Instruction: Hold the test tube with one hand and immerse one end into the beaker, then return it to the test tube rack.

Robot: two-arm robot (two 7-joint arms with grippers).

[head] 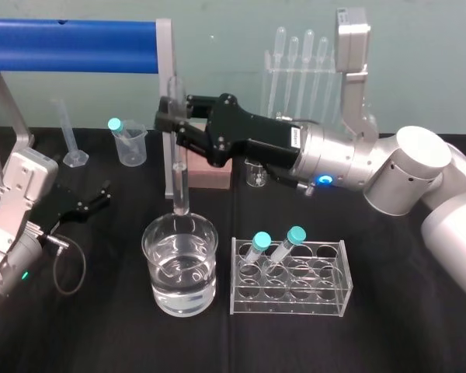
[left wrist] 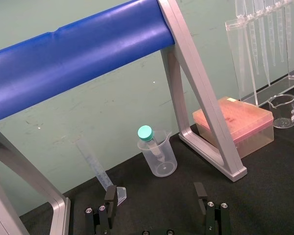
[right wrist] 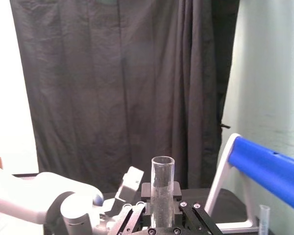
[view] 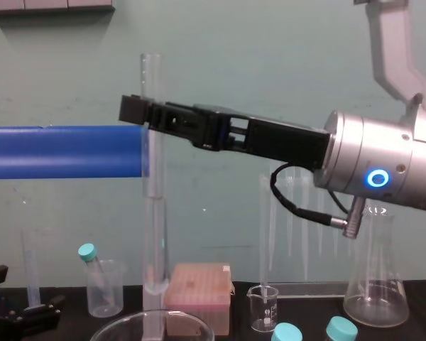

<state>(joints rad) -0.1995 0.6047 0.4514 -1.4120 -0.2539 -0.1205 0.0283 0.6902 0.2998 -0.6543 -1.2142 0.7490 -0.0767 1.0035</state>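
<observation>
From my station I see the right gripper (head: 171, 116) reaching in from the right across the middle of the counter (head: 388, 311), its black fingers closed on the test tube (head: 179, 175) near the tube's upper part. The tube stands upright, open mouth at the top, directly over the beaker (head: 157, 233), which sits at the front centre of the counter and is partly filled with clear liquid. The tube's rounded lower end is down at the level of the beaker's rim, on its far side; I cannot tell whether it touches the liquid. In the right wrist view the tube rises straight up between the fingers, clamped from both sides. A pipette rack (head: 273, 85) stands at the back of the counter against the green wall, behind the right arm, with slim pipettes (head: 307, 54) hanging in it. The left gripper (head: 89, 203) is parked low at the left of the counter, well apart from the beaker, with its fingers spread open and nothing between them. Just to the right of the beaker is a low clear rack (head: 291, 303) carrying two teal-capped tubes (head: 258, 245) that lean in its holes. A pink box (head: 217, 177) sits behind the beaker, beyond the tube, and a cloudy plastic beaker (head: 130, 144) holding another teal-capped tube stands at the back left.
</observation>
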